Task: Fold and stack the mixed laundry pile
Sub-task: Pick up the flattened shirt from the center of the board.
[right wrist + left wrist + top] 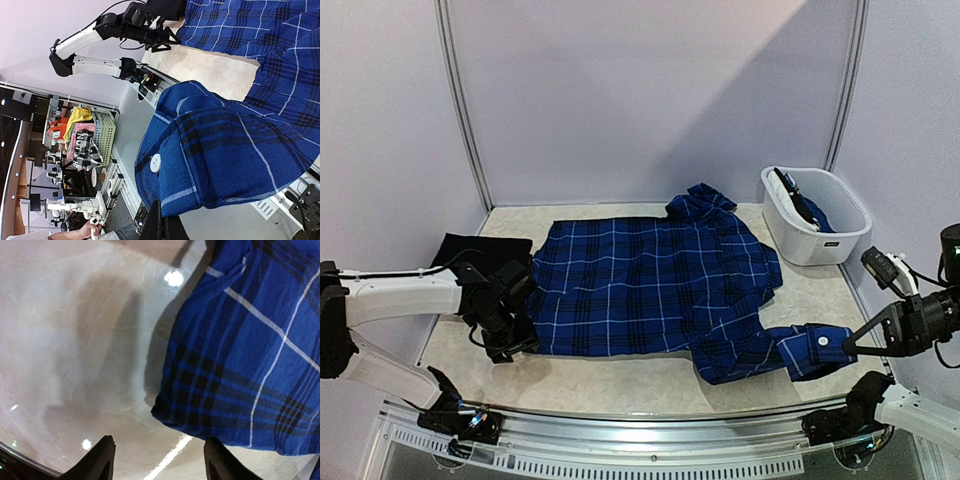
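Lying spread on table [620, 378], shirt [650, 285]: soft, light, limp, probably drags and wrinkles. Right gripper [848, 347] clenched on cuff [817, 345]; left gripper [160, 460] agape, empty, near hem corner [162, 412]. Pinch there.

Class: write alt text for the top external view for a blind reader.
A blue plaid shirt lies spread on a table; the right gripper pinches its sleeve cuff, the left gripper open at its other side. A white basket sits beyond.
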